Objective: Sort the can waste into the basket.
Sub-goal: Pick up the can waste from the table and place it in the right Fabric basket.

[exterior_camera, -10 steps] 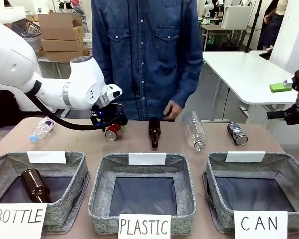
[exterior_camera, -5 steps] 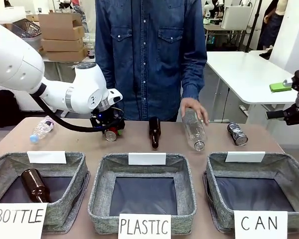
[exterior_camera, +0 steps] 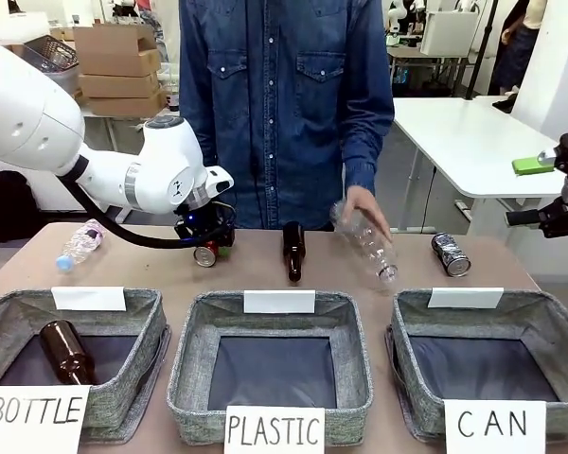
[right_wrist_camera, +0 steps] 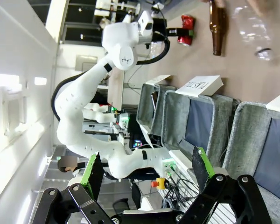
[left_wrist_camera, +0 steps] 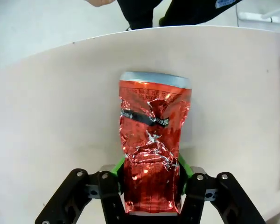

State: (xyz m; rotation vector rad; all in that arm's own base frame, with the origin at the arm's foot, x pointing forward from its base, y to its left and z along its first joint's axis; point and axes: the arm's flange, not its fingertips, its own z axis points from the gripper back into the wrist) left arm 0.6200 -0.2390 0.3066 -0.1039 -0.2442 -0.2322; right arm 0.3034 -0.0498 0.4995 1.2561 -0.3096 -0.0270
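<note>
A crumpled shiny red can (left_wrist_camera: 153, 140) lies on the table at the far left-centre, and my left gripper (left_wrist_camera: 151, 184) is shut on its lower end, green pads (left_wrist_camera: 185, 167) pressing both sides. From the front, this gripper (exterior_camera: 208, 244) holds the red can (exterior_camera: 208, 253) low over the table. The dark grey-silver can (exterior_camera: 452, 253) lies on its side at the far right. Just in front of it is the grey "CAN" basket (exterior_camera: 540, 307), which holds nothing. My right gripper (exterior_camera: 517, 192) hangs open beyond the table's right edge, and its wrist view shows open jaws (right_wrist_camera: 144, 170) holding nothing.
A person's hand lifts a clear plastic bottle (exterior_camera: 364, 244) at the far middle-right. A brown bottle (exterior_camera: 292, 251) lies at the centre and a small plastic bottle (exterior_camera: 79, 245) at the far left. The "PLASTIC" basket (exterior_camera: 199, 378) is in the middle, and the "BOTTLE" basket (exterior_camera: 123, 378) holds a brown bottle.
My left gripper has shut on the red can and shifted it slightly to the left. The person's hand took hold of the clear bottle and raised it off the table. The right arm stayed still.
</note>
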